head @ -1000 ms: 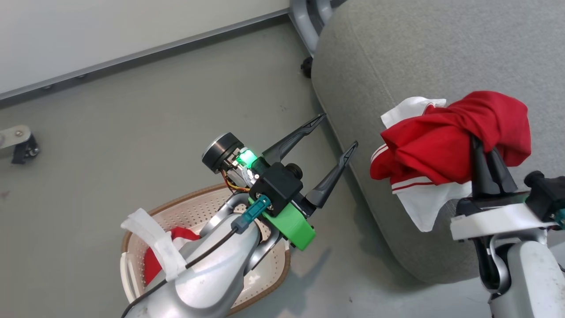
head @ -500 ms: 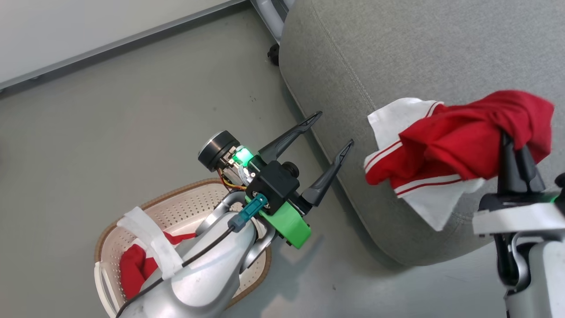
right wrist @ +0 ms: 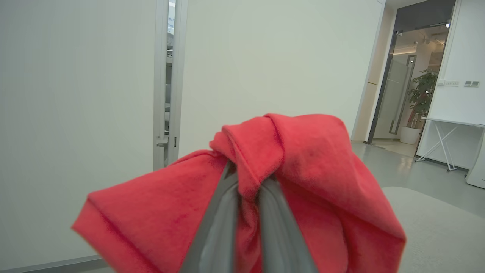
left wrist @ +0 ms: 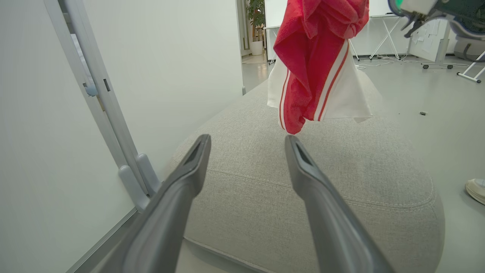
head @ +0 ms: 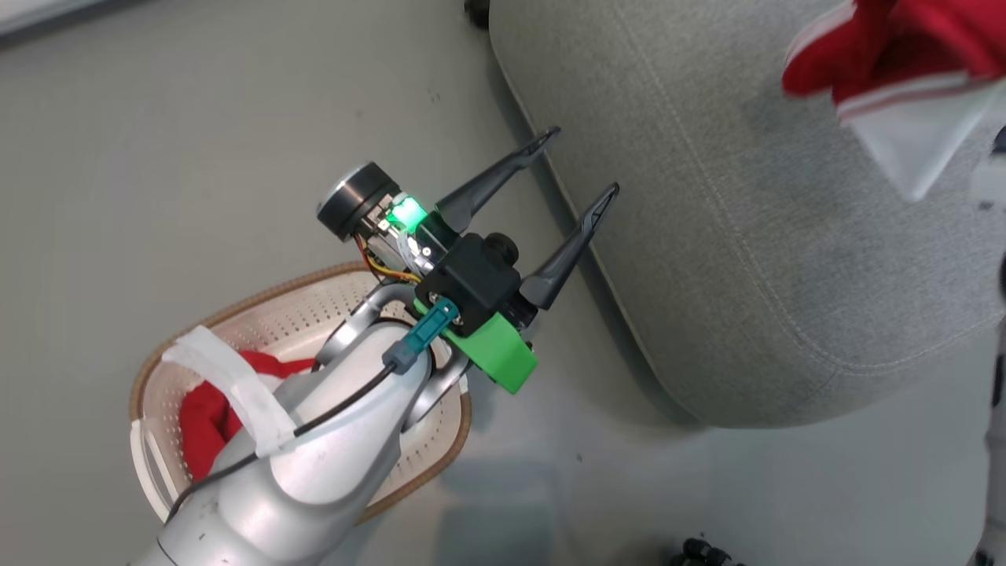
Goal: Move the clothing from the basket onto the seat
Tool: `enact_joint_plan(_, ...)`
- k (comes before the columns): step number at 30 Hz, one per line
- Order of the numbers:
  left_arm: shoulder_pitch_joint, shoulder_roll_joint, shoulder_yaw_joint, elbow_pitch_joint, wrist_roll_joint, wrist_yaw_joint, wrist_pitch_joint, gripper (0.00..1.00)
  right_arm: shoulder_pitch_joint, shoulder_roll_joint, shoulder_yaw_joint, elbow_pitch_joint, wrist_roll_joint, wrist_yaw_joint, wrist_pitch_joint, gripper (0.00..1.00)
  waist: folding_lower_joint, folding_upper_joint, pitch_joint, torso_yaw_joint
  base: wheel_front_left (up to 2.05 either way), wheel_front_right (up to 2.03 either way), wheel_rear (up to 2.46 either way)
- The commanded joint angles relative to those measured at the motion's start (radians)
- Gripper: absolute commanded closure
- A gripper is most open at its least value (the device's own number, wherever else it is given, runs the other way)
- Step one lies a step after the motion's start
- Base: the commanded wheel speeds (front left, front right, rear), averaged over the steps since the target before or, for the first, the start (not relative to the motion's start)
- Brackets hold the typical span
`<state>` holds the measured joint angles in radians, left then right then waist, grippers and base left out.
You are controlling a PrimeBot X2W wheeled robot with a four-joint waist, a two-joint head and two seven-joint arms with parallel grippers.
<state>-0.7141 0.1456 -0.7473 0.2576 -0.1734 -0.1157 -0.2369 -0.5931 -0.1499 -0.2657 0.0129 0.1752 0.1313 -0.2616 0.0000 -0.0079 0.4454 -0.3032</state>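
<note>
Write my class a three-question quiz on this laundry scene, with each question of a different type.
1. True or false: the left tool is shut on fabric.
2. What does the right tool hold? A) a blue towel B) a red fabric garment with white stripes C) nothing
3. Fill in: the cream perforated plastic basket on the floor holds more red ____.
Key: 1 false, it is open and empty; 2 B; 3 clothing.

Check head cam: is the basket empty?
No, a red garment lies inside the basket, partly hidden by the left forearm.
</note>
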Motion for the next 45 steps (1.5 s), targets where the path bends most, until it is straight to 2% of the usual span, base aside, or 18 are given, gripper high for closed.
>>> enact_joint_plan(1, -0.027, 0.016, 0.005, -0.012, 0.009, 0.002, 0.006, 0.0, -0.055, -0.019, -0.004, 0.006, -0.01, -0.001, -0.004, 1.0, 0.0, 0.0079, 0.098, 0.013, 0.0, 0.0, 0.0)
enact_joint_plan(11, -0.119, 0.058, 0.017, -0.079, 0.034, 0.0, 0.04, 0.0, -0.335, -0.124, -0.084, 0.093, -0.012, -0.001, -0.004, 1.0, 0.0, 0.0079, 0.261, 0.045, 0.0, 0.0, 0.0)
enact_joint_plan(15, -0.142, 0.069, 0.015, -0.103, 0.036, 0.0, 0.052, 0.0, -0.423, -0.18, -0.114, 0.172, -0.019, -0.001, -0.004, 1.0, 0.0, 0.0079, 0.306, 0.058, 0.0, 0.0, 0.0)
enact_joint_plan(20, -0.155, 0.075, 0.01, -0.124, 0.042, 0.005, 0.058, 0.0, -0.477, -0.207, -0.142, 0.282, -0.03, -0.001, -0.004, 1.0, 0.0, 0.0079, 0.343, 0.067, 0.0, 0.0, 0.0)
enact_joint_plan(27, -0.162, 0.082, 0.002, -0.138, 0.041, 0.01, 0.062, 0.0, -0.476, -0.164, -0.167, 0.452, -0.063, -0.001, -0.004, 1.0, 0.0, 0.0079, 0.367, 0.078, 0.0, 0.0, 0.0)
enact_joint_plan(32, -0.165, 0.083, -0.001, -0.142, 0.039, 0.012, 0.065, 0.0, -0.449, -0.126, -0.182, 0.517, -0.091, -0.001, -0.004, 1.0, 0.0, 0.0079, 0.374, 0.082, 0.0, 0.0, 0.0)
enact_joint_plan(40, -0.169, 0.083, -0.006, -0.131, 0.027, 0.019, 0.053, 0.0, -0.42, -0.118, -0.175, 0.611, -0.084, -0.001, -0.003, 1.0, 0.0, 0.0079, 0.365, 0.089, 0.0, 0.0, 0.0)
enact_joint_plan(41, -0.168, 0.085, -0.005, -0.129, 0.026, 0.02, 0.051, 0.0, -0.421, -0.118, -0.172, 0.607, -0.079, -0.001, -0.003, 0.19, 0.0, 0.0079, 0.36, 0.087, 0.0, 0.0, 0.0)
enact_joint_plan(42, -0.166, 0.085, -0.005, -0.127, 0.024, 0.021, 0.05, 0.0, -0.42, -0.116, -0.171, 0.6, -0.073, -0.001, -0.003, 0.19, 0.0, 0.0079, 0.356, 0.085, 0.0, 0.0, 0.0)
enact_joint_plan(43, -0.162, 0.086, -0.006, -0.123, 0.023, 0.022, 0.047, 0.0, -0.413, -0.113, -0.173, 0.589, -0.065, -0.001, -0.003, 0.0, 0.0, 0.0079, 0.347, 0.083, 0.0, 0.0, 0.0)
enact_joint_plan(45, -0.155, 0.078, -0.008, -0.116, 0.017, 0.027, 0.039, 0.0, -0.389, -0.113, -0.159, 0.573, -0.052, -0.001, -0.003, 0.0, 0.0, 0.0079, 0.329, 0.084, 0.0, 0.0, 0.0)
